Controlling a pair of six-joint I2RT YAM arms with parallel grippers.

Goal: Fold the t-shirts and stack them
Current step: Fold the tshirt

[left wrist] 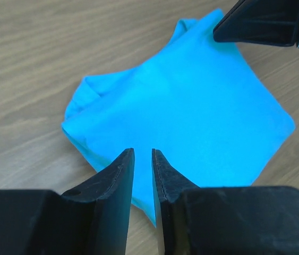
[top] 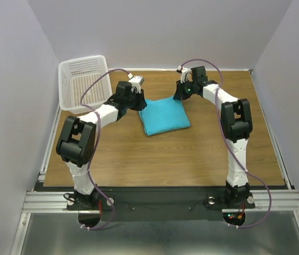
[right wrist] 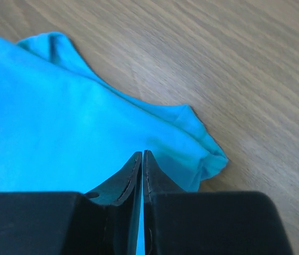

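Just above the middle of the top view, the t-shirt [top: 164,116] is laid on the table [top: 165,159] as a compact folded square; the left gripper [left wrist: 143,151] is poised over its upper left corner, jaws narrowly parted, nothing grasped; the right gripper [right wrist: 142,153] is clenched at the upper right edge, and whether cloth is pinched cannot be told; folding is judged nearly finished; next, a clean lift away is called for, so that no layer is dragged open.
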